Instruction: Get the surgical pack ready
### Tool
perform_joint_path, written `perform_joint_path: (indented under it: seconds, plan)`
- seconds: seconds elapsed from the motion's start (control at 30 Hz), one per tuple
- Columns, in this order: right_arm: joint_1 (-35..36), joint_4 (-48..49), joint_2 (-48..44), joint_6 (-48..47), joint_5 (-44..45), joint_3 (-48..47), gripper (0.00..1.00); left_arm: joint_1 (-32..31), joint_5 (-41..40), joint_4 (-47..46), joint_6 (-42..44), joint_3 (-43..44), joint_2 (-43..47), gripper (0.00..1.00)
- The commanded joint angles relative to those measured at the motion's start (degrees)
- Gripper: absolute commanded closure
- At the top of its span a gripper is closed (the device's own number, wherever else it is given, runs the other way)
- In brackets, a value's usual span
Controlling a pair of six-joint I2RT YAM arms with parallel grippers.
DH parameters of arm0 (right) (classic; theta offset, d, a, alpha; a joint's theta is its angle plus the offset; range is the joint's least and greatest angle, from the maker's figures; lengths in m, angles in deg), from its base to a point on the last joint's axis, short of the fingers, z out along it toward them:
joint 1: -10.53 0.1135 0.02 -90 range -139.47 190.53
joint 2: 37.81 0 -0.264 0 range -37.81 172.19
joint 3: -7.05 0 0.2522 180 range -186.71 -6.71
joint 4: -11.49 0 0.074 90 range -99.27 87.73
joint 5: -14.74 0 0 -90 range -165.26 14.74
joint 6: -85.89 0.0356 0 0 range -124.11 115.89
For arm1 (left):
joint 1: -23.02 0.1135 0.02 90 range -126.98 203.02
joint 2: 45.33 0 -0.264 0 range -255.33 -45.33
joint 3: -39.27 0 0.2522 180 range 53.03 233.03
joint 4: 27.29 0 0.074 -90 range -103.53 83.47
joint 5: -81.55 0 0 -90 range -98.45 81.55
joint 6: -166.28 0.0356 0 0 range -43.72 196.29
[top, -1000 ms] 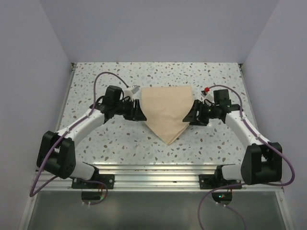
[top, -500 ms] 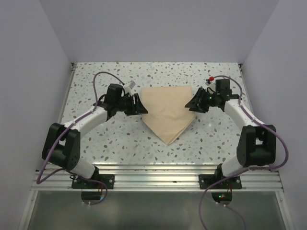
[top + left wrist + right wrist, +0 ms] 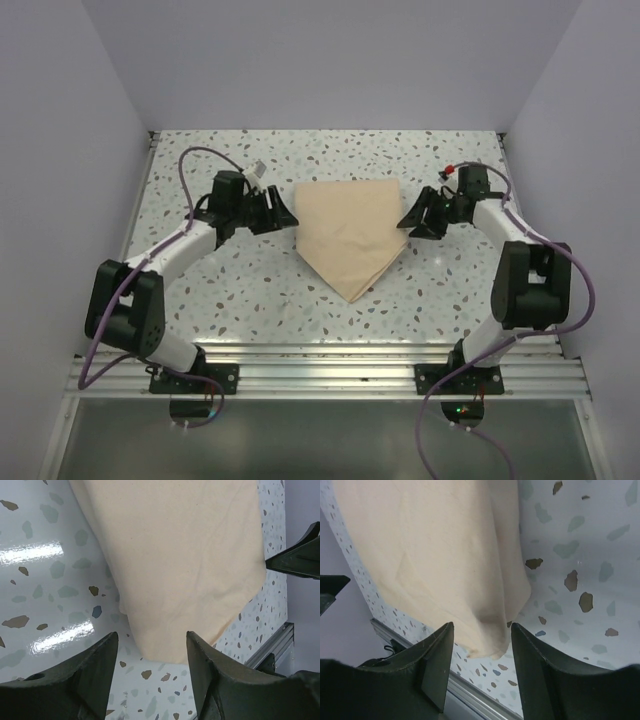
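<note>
The surgical pack (image 3: 349, 232) lies mid-table as a folded tan-beige wrap, flat along its far edge and tapering to a point toward me; whatever it wraps is hidden. My left gripper (image 3: 283, 212) stands open just off the wrap's left corner, touching nothing. In the left wrist view the wrap (image 3: 185, 560) fills the upper frame and its corner ends short of my left gripper (image 3: 152, 642). My right gripper (image 3: 410, 218) stands open beside the wrap's right corner. The right wrist view shows the wrap (image 3: 435, 560) drooping toward my right gripper (image 3: 482, 632), with nothing pinched.
The speckled terrazzo table (image 3: 240, 290) ends in an aluminium rail (image 3: 330, 362) at the near edge. Grey walls stand on the left, right and back. Purple cables loop off both arms.
Both grippers have backed off outward and toward the far side, away from the wrap's side corners. The wrap lies in the same folded shape.
</note>
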Motion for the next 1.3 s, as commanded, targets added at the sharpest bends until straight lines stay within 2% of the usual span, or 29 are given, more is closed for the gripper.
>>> perform_joint_path:
  seconds: [0.0,0.1,0.17,0.23,0.27,0.3,0.33,0.37,0.47,0.6,0.7,0.73,0.8,0.83,0.93,1.03,1.13,1.23,1.27]
  plan:
    - [0.17,-0.98,0.56,-2.52,-0.46,1.68,0.46,-0.89,1.75,-2.06,0.95,-1.37,-2.13,0.40]
    - [0.17,-0.28,1.17,-2.69,-0.81,3.18,0.46,-1.68,1.57,-3.11,0.51,-2.77,-2.75,0.40]
    - [0.17,0.51,1.52,-2.61,-0.99,3.80,0.56,-2.12,1.83,-3.55,0.25,-3.47,-3.45,0.40]
    - [0.26,1.30,1.79,-2.17,-1.25,4.33,0.60,-2.74,2.19,-3.64,0.24,-3.48,-5.03,0.43]
    - [0.17,1.48,1.79,-2.17,-1.34,4.50,0.67,-2.91,2.27,-3.90,0.24,-3.56,-5.47,0.45]
    - [0.17,1.74,2.05,-2.08,-1.43,4.42,0.70,-3.09,2.36,-4.08,0.16,-3.56,-6.08,0.49]
    - [0.17,1.66,2.22,-1.99,-1.51,4.41,0.81,-3.09,2.62,-4.60,-0.19,-3.83,-6.26,0.55]
    - [0.17,1.66,2.40,-1.90,-1.60,4.41,0.85,-3.09,2.63,-4.87,-0.19,-4.09,-6.27,0.55]
    - [0.17,1.83,2.84,-1.55,-1.52,4.50,1.00,-3.09,3.15,-5.75,-0.98,-4.79,-6.35,0.66]
    - [0.17,2.10,3.98,-1.37,-1.87,4.50,1.00,-3.09,3.50,-6.01,-1.25,-4.79,-7.49,0.78]
    - [0.17,1.57,4.34,-1.55,-0.91,4.33,1.00,-3.09,3.77,-6.71,-1.77,-4.71,-8.20,0.76]
    - [0.17,1.05,4.77,-1.73,-0.55,4.15,1.00,-3.09,3.60,-6.80,-1.78,-4.62,-8.46,0.70]
    - [0.17,0.78,5.12,-1.99,-0.20,3.71,1.00,-3.09,3.68,-6.80,-1.51,-4.53,-8.90,0.53]
    - [0.17,0.43,5.56,-2.16,0.24,3.54,1.00,-3.09,3.77,-6.80,-1.43,-4.71,-8.90,0.50]
    - [0.17,0.34,6.53,-2.34,0.24,3.01,1.00,-3.09,3.86,-8.82,-1.42,-5.14,-8.90,0.48]
    - [0.17,0.60,7.85,-2.17,0.50,2.48,1.00,-3.18,4.73,-9.70,-1.69,-4.62,-10.74,0.57]
    - [0.26,-0.19,9.43,-2.34,2.08,1.43,1.00,-3.44,4.74,-9.44,-1.34,-3.92,-12.94,0.80]
    - [0.17,-1.24,11.71,-2.17,3.31,0.37,1.00,-3.62,4.91,-9.88,-1.25,-3.83,-14.88,0.90]
    - [0.17,-1.33,12.15,-1.99,3.49,0.02,1.00,-3.62,5.00,-10.14,-1.34,-3.91,-15.49,0.97]
